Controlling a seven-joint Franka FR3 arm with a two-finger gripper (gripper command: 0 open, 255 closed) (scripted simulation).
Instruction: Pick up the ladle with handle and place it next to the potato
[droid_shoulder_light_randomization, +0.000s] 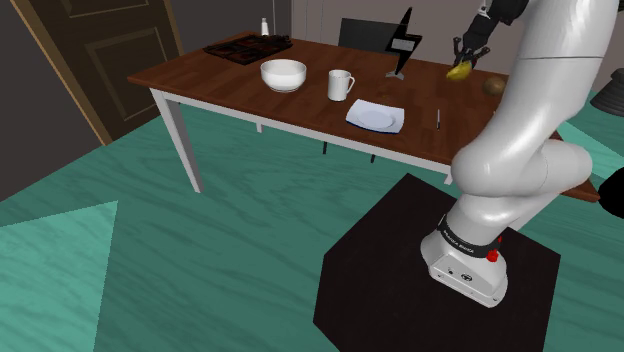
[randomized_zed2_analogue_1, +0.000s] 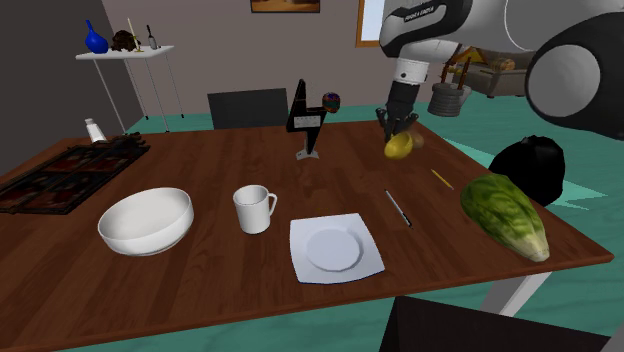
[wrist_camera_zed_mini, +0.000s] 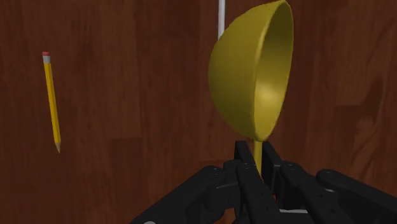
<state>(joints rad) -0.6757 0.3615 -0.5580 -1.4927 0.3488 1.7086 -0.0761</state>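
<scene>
A yellow ladle (wrist_camera_zed_mini: 251, 70) with a deep round bowl hangs above the brown wooden table (droid_shoulder_light_randomization: 220, 72), bowl turned on its side. My black gripper (wrist_camera_zed_mini: 257, 153) is shut on its thin yellow handle. In the shoulder view the gripper (droid_shoulder_light_randomization: 467, 50) is above the table's far right part with the ladle (droid_shoulder_light_randomization: 459, 71) under it. A brown potato (droid_shoulder_light_randomization: 494, 86) lies just to the right of the ladle. In the second exterior view the ladle (randomized_zed2_analogue_1: 399, 147) hangs below the gripper (randomized_zed2_analogue_1: 398, 120), and the potato (randomized_zed2_analogue_1: 418, 140) peeks out close behind it.
On the table stand a white bowl (droid_shoulder_light_randomization: 284, 74), a white mug (droid_shoulder_light_randomization: 340, 85), a square white plate (droid_shoulder_light_randomization: 376, 117) and a black stand (droid_shoulder_light_randomization: 402, 45). A pencil (randomized_zed2_analogue_1: 441, 179), a thin pen (randomized_zed2_analogue_1: 398, 208) and a green lettuce (randomized_zed2_analogue_1: 506, 213) lie near the ladle. A dark grate (randomized_zed2_analogue_1: 60, 175) sits at the far end.
</scene>
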